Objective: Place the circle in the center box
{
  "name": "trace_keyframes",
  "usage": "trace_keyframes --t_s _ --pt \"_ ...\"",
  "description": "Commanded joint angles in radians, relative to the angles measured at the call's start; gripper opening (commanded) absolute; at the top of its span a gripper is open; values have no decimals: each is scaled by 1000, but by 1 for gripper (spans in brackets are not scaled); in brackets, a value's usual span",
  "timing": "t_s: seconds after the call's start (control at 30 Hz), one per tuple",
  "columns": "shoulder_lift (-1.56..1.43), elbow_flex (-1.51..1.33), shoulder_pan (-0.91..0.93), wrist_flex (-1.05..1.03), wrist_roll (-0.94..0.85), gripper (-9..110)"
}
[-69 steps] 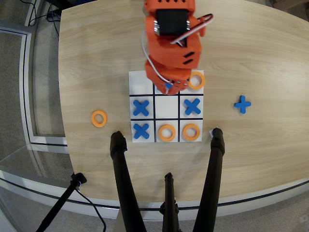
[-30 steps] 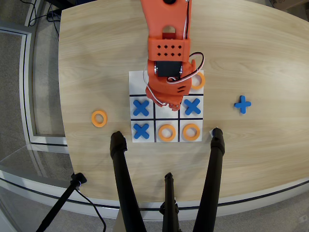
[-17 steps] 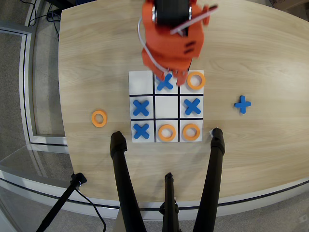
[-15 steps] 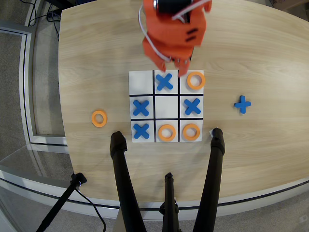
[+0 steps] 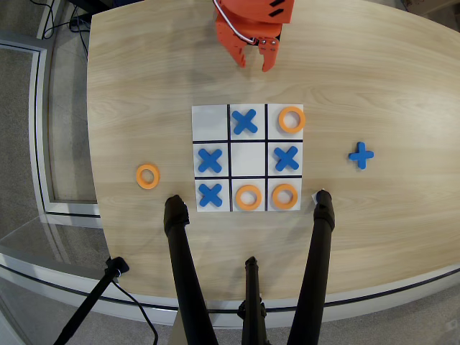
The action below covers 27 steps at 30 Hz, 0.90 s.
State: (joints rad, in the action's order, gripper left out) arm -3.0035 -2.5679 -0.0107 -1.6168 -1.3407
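The spread, empty claw hangs above the board, well apart from the circle lying on the bench.

Light wood table w/ rounded edge; grey floor; black tripod legs at bottom; cables top-left.

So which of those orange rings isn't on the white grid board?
The flat orange ring lying alone on the wooden table, left of the board in the overhead view; the other three occupy cells.

Orange plastic arm at twelve o'clock, white cable looping its side, ending in a two-fingered gripper.
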Motion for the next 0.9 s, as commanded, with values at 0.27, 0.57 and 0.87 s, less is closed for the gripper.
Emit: trace_keyframes --t_s 0.27,0.57,0.87 --pt "293 91 242 506 2 13" --pt "822 425 491 936 12 13" --pt "1181 736 598 1069 3 13"
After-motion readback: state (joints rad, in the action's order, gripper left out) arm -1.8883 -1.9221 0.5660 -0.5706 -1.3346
